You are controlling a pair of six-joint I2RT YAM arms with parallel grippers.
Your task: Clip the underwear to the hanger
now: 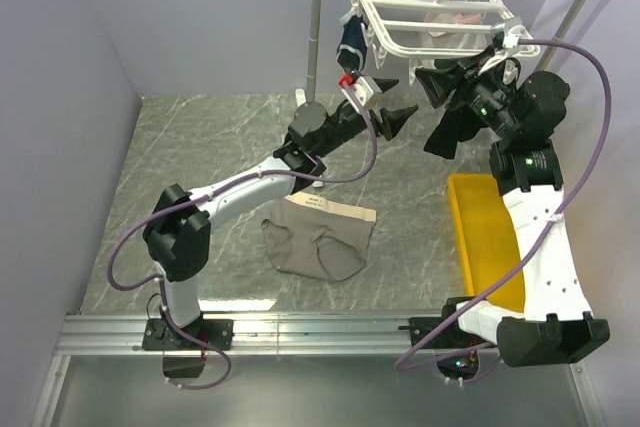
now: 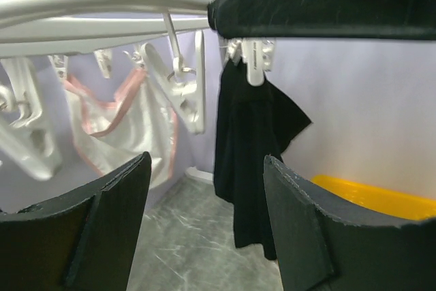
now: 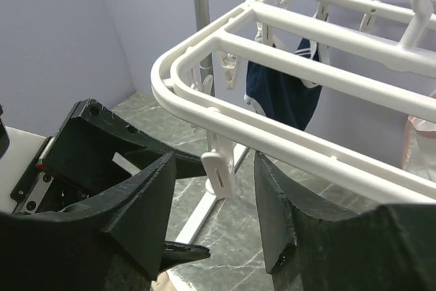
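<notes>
You've one underwear [image 1: 320, 242] flat on the table [image 1: 200, 147], one hanger [image 3: 272, 138]; left gripper [image 2: 204, 161] and right gripper [image 3: 216, 158] both gape, empty.

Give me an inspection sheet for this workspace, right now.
Surface: grey marbled table.
Job's things: underwear lies flat on the table, unclipped; hanger hangs from the grey pole stand.
Clutter: navy briefs, black garment and pink-trimmed white garment hang on the hanger; yellow tray on the right.
Grippers: left gripper open, empty; right gripper open, empty, beside the hanger's rim.
Cables: purple cable loops along each arm.
Surroundings: lilac walls.
</notes>
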